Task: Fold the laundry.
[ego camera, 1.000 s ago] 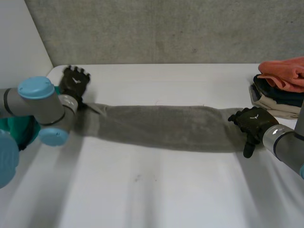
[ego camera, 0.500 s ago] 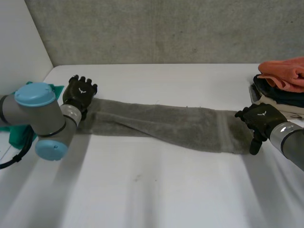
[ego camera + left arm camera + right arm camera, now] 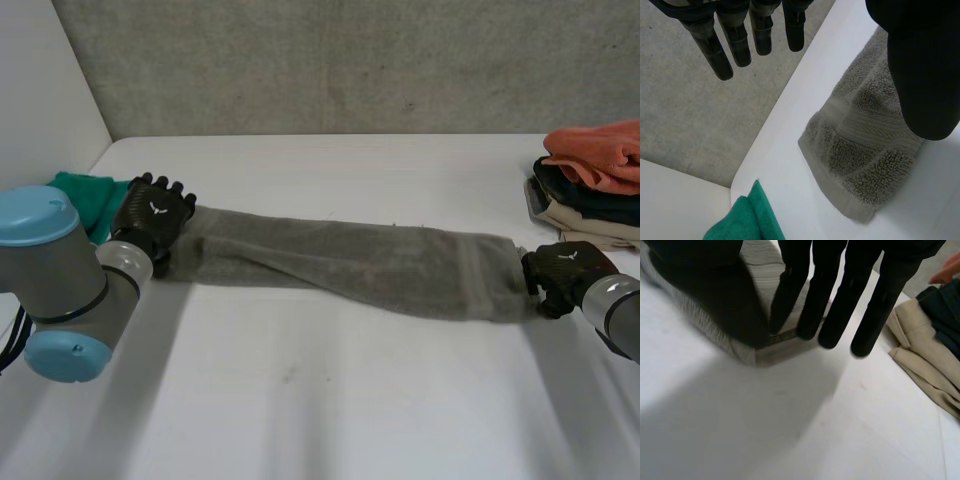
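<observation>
Both hands have drawn apart. The right hand (image 3: 562, 277) now pinches one end of the long grey terry towel (image 3: 350, 262) between thumb and straight fingers, while the left hand (image 3: 153, 219) hovers open over the other end. The towel lies stretched across the white table (image 3: 330, 400) — seemingly ready for a first fold.

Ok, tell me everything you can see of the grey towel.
The towel is grey terry with a woven band near each end, apparently folded lengthwise into a long narrow strip. It lies flat across the table, its ends at the left robot hand, whose fingers are straight, and the right robot hand.
</observation>
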Robot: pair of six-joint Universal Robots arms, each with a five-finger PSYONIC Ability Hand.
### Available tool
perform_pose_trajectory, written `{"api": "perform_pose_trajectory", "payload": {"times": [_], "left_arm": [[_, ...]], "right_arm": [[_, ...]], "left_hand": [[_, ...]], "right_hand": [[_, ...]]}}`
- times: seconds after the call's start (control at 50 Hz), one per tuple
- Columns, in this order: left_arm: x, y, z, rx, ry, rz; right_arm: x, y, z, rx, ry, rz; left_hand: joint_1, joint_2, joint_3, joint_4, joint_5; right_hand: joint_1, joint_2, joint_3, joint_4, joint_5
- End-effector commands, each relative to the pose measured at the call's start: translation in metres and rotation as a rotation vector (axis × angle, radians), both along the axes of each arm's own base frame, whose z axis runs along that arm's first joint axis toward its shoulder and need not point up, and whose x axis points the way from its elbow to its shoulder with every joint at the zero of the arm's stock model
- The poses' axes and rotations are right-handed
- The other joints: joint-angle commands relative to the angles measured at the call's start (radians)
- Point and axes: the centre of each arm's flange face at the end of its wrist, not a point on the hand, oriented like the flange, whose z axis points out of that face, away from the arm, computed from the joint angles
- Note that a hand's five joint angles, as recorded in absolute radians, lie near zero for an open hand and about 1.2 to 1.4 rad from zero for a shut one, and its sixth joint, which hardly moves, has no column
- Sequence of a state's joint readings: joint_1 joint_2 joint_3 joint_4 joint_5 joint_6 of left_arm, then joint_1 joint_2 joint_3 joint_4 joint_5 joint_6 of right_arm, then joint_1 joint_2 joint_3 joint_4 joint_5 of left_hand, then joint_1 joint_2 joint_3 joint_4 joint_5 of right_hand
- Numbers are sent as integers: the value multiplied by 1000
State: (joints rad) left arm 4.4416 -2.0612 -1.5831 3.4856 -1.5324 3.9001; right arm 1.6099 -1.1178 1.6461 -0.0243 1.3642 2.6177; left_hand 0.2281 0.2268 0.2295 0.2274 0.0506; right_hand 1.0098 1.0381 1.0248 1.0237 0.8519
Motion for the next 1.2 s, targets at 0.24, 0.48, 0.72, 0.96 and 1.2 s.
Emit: {"api": "perform_pose_trajectory", "payload": {"times": [0.24, 0.48, 0.72, 0.96, 1.2], "left_arm": [[5, 7, 20, -40, 13, 12], [3, 18, 21, -11, 78, 3], [-2, 26, 25, -6, 110, -14], [-3, 28, 21, 6, 107, -18], [-1, 32, 33, -22, 115, -16]], "right_arm": [[-79, -32, 30, -126, 42, -190], [-11, 5, 24, -64, -71, 71], [7, 11, -4, 1, -81, 108], [-2, -4, -21, -15, -15, 31], [-71, -34, 8, -175, 391, -164]], "left_hand": [[-26, -25, -28, -26, -23], [-29, -28, -31, -29, -26], [-32, -31, -34, -31, -29], [-32, -31, -34, -31, -29], [-35, -34, -37, -34, -32]], "right_hand": [[386, 358, 372, 373, 370], [-573, -601, -587, -586, -589], [-520, -548, -535, -534, -537], [386, 358, 371, 373, 370], [386, 358, 372, 373, 370]]}}
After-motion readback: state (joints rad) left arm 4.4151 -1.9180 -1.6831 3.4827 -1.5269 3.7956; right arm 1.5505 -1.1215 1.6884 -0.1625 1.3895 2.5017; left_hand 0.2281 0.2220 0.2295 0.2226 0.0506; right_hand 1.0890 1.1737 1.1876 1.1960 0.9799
